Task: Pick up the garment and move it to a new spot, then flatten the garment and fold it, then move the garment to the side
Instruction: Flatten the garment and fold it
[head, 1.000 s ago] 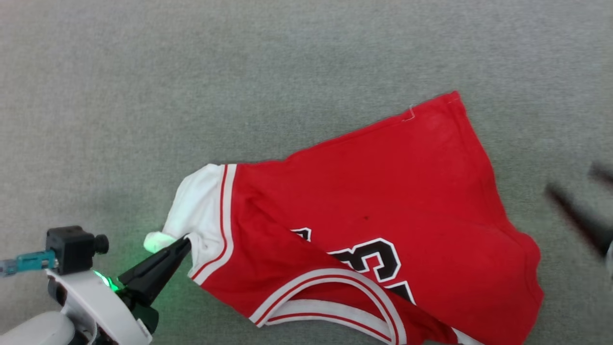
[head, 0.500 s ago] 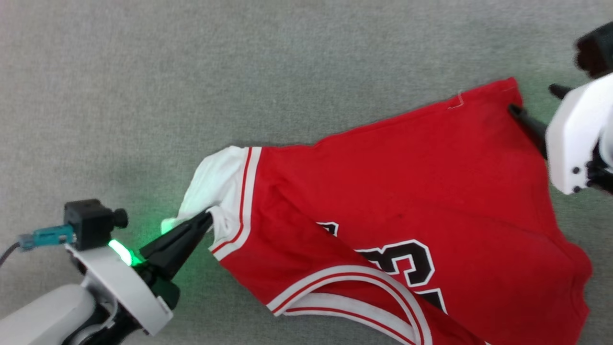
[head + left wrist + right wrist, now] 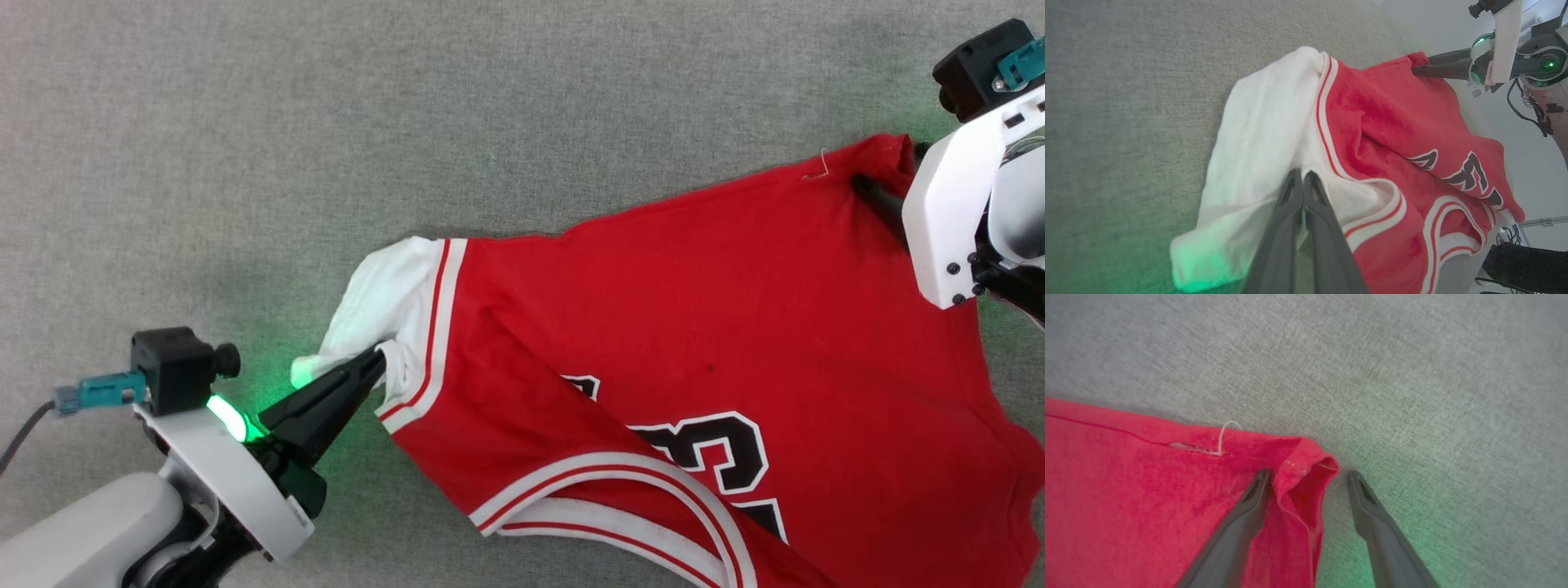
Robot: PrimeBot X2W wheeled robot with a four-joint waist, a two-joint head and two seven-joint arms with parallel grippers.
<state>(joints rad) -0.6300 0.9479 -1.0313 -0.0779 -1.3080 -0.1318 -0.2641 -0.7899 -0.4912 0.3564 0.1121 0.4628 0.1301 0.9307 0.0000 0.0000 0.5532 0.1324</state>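
One garment lies crosswise, hem rightward.

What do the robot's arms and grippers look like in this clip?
Both the left gripper and right gripper have long, dark, tapering jaws on a white wrist bracket. Each wrist carries a black box camera with a teal plug; a green light glows at the left wrist, whose forearm is pale grey.
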